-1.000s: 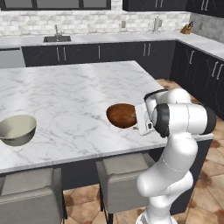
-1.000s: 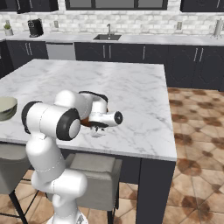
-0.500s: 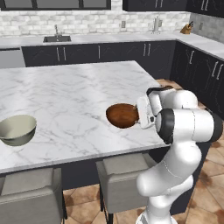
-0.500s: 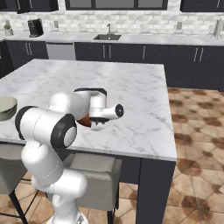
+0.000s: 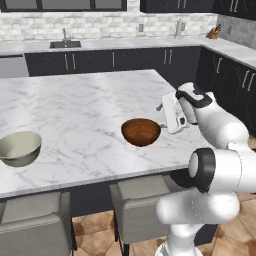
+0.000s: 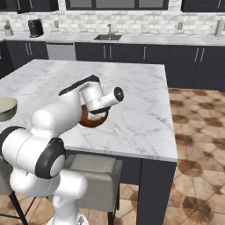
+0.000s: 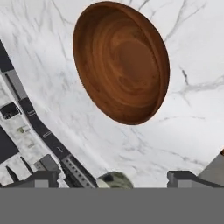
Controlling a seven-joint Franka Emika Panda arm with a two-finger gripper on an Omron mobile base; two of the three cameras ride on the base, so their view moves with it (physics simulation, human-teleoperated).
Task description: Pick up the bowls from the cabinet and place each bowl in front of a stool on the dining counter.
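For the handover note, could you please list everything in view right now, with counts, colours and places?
brown bowl: one, glossy reddish-brown, upright on the dining counter's near right part, before a stool.
grey-green bowl: one, pale greenish-grey, upright near the counter's near left edge, before the other stool.
dining counter: one, white grey-veined marble on a dark base.
stools: two, grey, at the counter's near side.
sink: one, with faucet, in the back wall counter.
coffee machine: one, black, on the back counter at left.
knife block: one, tan, in the back right corner.
gripper: one, jaws open, just right of the brown bowl, holding nothing.
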